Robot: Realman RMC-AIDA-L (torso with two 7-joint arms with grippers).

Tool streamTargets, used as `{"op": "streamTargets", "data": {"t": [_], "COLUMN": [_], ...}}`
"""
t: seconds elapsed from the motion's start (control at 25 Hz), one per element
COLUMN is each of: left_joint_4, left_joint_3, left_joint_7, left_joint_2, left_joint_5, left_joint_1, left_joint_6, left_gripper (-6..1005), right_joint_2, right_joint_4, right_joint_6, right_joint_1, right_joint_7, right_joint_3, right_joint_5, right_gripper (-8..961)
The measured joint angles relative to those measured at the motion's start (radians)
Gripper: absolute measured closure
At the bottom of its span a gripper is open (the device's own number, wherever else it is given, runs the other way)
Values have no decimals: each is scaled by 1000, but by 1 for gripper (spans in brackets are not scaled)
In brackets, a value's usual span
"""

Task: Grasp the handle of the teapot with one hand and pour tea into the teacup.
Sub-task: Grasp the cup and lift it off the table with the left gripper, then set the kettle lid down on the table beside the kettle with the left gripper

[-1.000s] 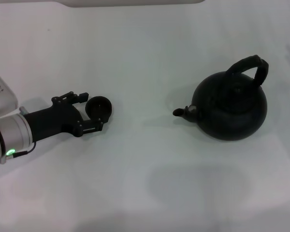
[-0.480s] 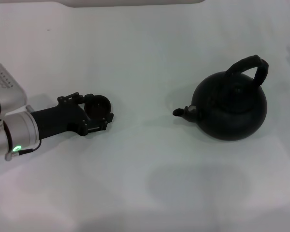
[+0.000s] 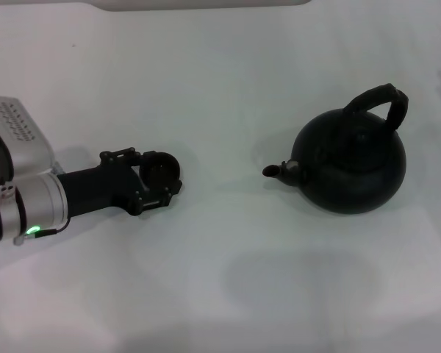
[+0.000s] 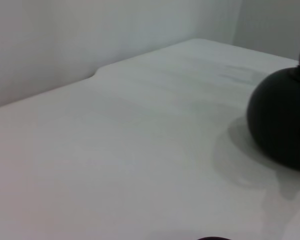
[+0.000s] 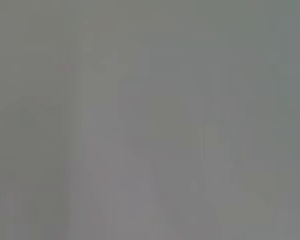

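In the head view the small dark teacup sits between the black fingers of my left gripper, which is closing on it, low over the white table at the left. The large black teapot stands at the right, its stubby spout pointing toward the cup and its arched handle upright with nothing touching it. The left wrist view shows the teapot's round body at the far side. My right gripper appears in no view; the right wrist view is plain grey.
The white table stretches wide between cup and teapot, with a gap of bare surface there. Its far edge runs along the top of the head view. A light wall stands behind the table in the left wrist view.
My left gripper has slid to the right, toward the teapot, moving the teacup with it. The teapot has stayed where it was.
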Motion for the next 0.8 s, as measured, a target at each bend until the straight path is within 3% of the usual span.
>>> {"op": "streamTargets", "data": {"t": [0.28,0.52,0.8], "left_joint_4": [118,137,153], "left_joint_3": [99,157,158], "left_joint_7": [5,10,9], "left_joint_2": [1,-1,1], "left_joint_5": [0,0,0], "left_joint_1": [49,31,3], "left_joint_6": [5,35,34], "left_gripper": [300,300,300], "right_joint_2": [-1,-1,0], "right_joint_4": [0,0,12], "right_joint_6": [1,-6,-7], "right_joint_1": [-6,-8,-11], "right_joint_7": [-4,-5,-5], "right_joint_3": [0,-7,-17], "right_joint_5": [0,-1,-2], "right_gripper": [142,142,142]}}
